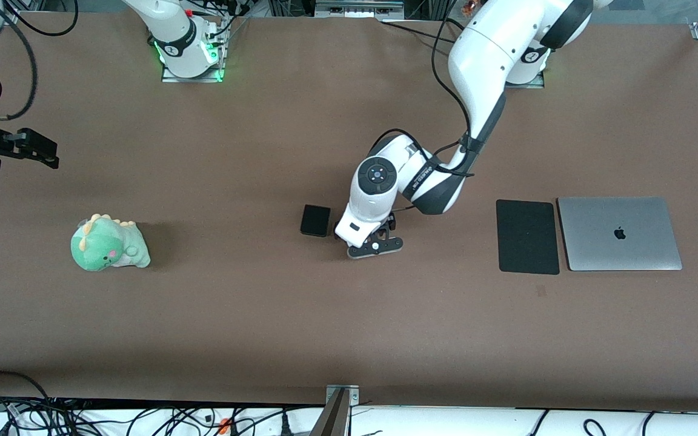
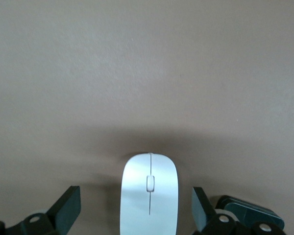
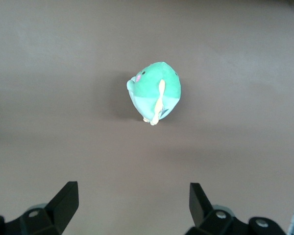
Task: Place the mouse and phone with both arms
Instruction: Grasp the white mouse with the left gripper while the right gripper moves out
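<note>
Both grippers have open jaws: the left gripper (image 2: 137, 215) straddles the mouse (image 2: 149, 193) mid-tabletop to grasp it, while the right gripper (image 3: 132, 215) waits over the toy (image 3: 154, 93).

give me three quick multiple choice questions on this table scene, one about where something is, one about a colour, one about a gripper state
1. Where is the mouse?
A. on the laptop
B. on the table between the left gripper's open fingers
C. beside the plush toy

2. What colour is the plush toy?
A. green
B. red
C. black

3. How is the left gripper?
A. shut on the phone
B. shut on nothing
C. open

Answers:
1 B, the left wrist view shows the white mouse lying on the table with a finger at either side, apart from it.
2 A, its body is green with a yellow crest.
3 C, its fingers stand wide apart, and the phone lies beside it untouched.
</note>
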Controlling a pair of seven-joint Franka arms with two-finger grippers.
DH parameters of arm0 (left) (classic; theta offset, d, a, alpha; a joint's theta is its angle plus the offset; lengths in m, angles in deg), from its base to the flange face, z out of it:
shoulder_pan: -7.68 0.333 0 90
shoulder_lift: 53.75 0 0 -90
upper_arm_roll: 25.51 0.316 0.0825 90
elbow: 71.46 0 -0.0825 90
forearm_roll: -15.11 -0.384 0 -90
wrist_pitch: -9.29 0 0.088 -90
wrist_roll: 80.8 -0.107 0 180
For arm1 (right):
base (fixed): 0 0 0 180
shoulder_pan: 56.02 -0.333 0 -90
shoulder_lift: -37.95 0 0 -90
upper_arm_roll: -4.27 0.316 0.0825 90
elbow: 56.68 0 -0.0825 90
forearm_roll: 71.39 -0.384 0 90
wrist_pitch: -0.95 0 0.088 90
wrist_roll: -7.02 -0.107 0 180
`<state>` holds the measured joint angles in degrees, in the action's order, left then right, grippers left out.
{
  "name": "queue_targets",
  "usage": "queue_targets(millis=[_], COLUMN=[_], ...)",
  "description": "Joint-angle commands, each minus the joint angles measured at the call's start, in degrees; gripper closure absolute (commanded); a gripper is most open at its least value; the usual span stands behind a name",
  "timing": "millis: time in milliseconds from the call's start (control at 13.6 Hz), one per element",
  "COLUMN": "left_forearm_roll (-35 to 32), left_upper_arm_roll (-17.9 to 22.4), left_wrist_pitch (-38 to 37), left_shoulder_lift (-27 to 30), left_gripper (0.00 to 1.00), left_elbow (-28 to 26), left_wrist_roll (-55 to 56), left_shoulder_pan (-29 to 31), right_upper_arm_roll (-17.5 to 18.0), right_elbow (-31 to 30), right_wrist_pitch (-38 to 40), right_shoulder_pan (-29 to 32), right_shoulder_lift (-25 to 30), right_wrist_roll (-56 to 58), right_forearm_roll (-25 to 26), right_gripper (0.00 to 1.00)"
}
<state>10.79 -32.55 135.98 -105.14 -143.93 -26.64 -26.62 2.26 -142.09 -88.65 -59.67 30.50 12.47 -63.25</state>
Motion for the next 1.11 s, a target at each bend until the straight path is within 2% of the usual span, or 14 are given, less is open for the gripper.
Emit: queue_targets(millis=[0, 590, 664, 811, 1032], left_forearm_roll=[-2.1, -2.2, -2.2, -2.2, -2.2], left_upper_arm_roll=[2.2, 2.2, 2.2, 2.2, 2.2], left_wrist_pitch=[-0.7, -0.7, -0.7, -0.7, -0.7], left_shoulder_lift=[-1.5, -3.0, -3.1, -3.5, -3.5], left_gripper=[0.0, 0.0, 0.0, 0.0, 0.0], left_elbow=[2.1, 1.2, 1.1, 1.1, 1.1], left_wrist_roll=[2.6, 3.9, 4.0, 4.0, 4.8], left_shoulder_pan=[-3.2, -4.1, -4.2, -4.5, -4.5], right_upper_arm_roll=[0.2, 0.2, 0.2, 0.0, 0.1], right_elbow=[0.3, 0.2, 0.2, 0.2, 0.2], right_wrist_pitch=[0.6, 1.4, 1.4, 0.8, 0.5], right_shoulder_pan=[-4.3, -5.7, -5.8, -5.6, -6.7], right_shoulder_lift=[-2.3, -3.9, -4.1, -5.0, -6.6], right_wrist_roll=[-0.1, -0.5, -0.8, -2.7, -10.0], right_forearm_roll=[5.7, 5.0, 3.6, -2.8, -4.1], right_gripper=[0.0, 0.0, 0.0, 0.0, 0.0])
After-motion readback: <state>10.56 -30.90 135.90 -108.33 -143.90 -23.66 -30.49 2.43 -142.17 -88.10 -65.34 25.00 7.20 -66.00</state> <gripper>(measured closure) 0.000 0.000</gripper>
